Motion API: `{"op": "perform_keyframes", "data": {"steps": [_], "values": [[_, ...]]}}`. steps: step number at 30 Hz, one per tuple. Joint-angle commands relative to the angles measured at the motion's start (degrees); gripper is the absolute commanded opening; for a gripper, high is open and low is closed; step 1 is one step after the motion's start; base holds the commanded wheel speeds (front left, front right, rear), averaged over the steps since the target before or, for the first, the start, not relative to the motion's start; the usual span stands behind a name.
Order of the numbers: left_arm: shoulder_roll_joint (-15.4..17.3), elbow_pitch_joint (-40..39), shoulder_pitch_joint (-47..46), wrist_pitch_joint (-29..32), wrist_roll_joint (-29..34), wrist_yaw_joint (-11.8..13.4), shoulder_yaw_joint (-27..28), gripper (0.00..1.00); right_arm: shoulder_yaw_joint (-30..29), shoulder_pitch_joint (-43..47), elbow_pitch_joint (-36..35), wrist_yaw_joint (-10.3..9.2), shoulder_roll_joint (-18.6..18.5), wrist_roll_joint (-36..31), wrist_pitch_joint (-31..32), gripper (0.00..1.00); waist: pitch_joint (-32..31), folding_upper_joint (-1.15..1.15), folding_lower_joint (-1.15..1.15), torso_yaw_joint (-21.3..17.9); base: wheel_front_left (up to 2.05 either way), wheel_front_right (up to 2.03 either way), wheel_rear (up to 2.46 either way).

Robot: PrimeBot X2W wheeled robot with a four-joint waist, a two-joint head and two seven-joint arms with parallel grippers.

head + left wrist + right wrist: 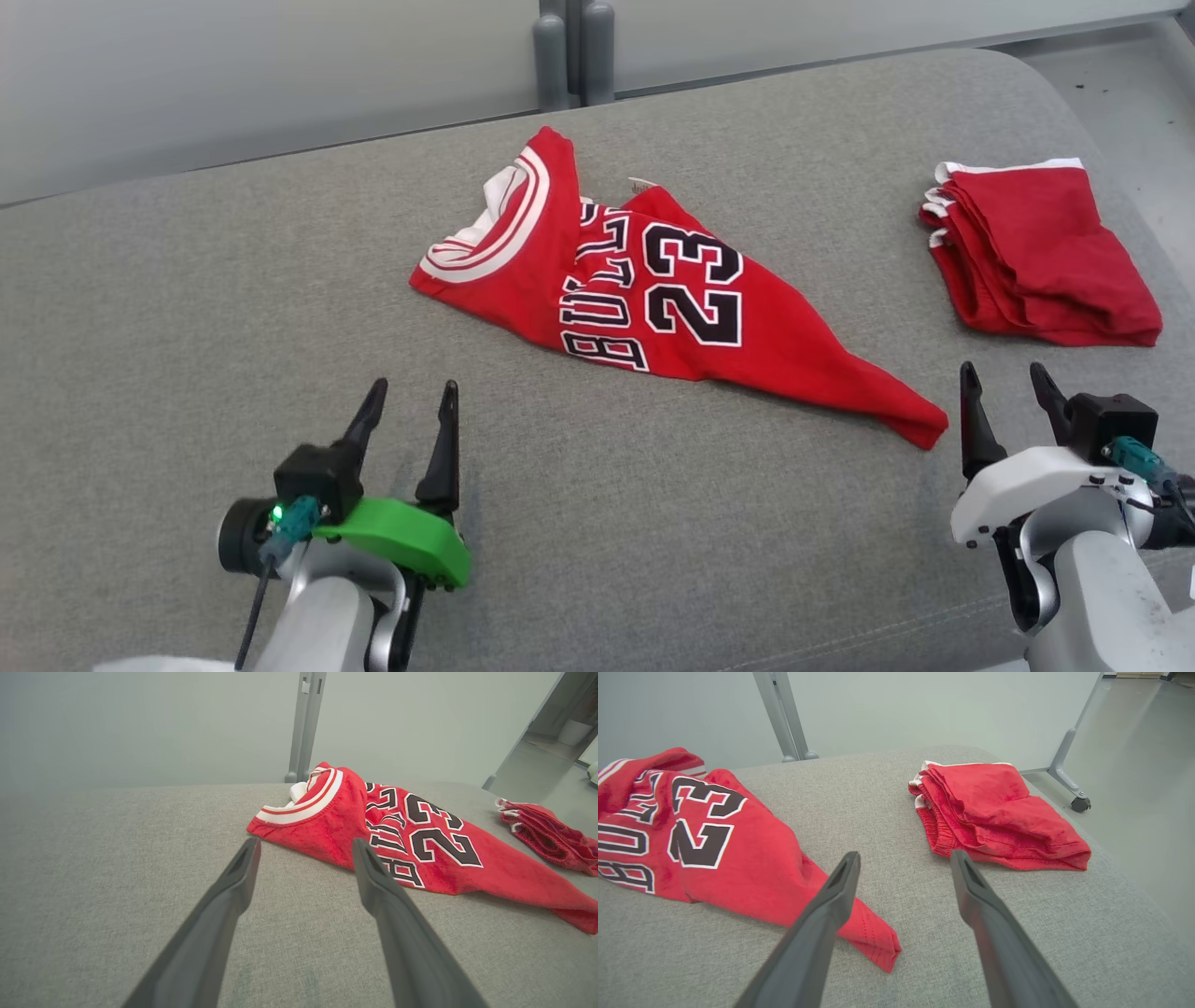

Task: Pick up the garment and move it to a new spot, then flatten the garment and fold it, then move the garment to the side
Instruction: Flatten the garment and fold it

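Standing wide apart and empty, the fingers of the left gripper (414, 387) point toward the red jersey (653, 299), crumpled at the middle of the grey surface (187, 327). Its narrow hem ends just beside the right gripper (1003, 373), fingers spread, holding nothing. Folded red shorts (1036, 252) lie rightmost.

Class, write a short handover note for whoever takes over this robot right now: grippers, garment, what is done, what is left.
Left gripper: open, empty, on the near side of the jersey's collar end.
Right gripper: open, empty, next to the jersey's pointed tail.
Red jersey: in the middle of the grey cushion, bunched and twisted, not held.
Folded red garment: at the cushion's right, apart from the jersey.
Done: no flattening or folding shows.
Left: flatten the jersey, fold it, move it aside.
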Motion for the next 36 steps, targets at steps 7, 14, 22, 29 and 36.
{"op": "perform_keyframes", "data": {"steps": [7,14,22,29,36], "values": [[4.6,10.9,-13.4,2.6,2.2,-2.3,0.1,1.00,5.4,0.5,-9.6,-0.06,0.4,3.0,-0.3,1.00,5.1,0.00,0.00,-6.9,0.00,0.00,0.00],[8.7,21.6,-22.8,5.5,3.4,-4.4,-0.7,1.00,10.3,1.3,-18.4,-0.06,0.8,7.3,0.4,1.00,9.8,0.00,0.00,-10.9,0.00,0.00,0.00],[11.4,30.1,-30.3,6.3,2.4,-6.0,-1.0,1.00,13.3,2.3,-25.0,-0.06,0.9,10.6,0.9,1.00,13.6,0.00,0.00,-12.9,0.00,0.00,0.00],[12.9,35.4,-35.6,7.7,2.4,-6.6,-2.5,1.00,14.8,2.1,-26.7,-0.06,0.9,11.4,1.1,1.00,15.5,0.00,0.00,-13.4,0.00,0.00,0.00],[12.7,37.8,-37.9,8.0,1.4,-7.1,-4.9,0.73,15.1,2.0,-27.2,-0.06,0.9,11.0,1.0,1.00,16.0,0.00,0.00,-13.5,0.00,0.00,0.00]]}}
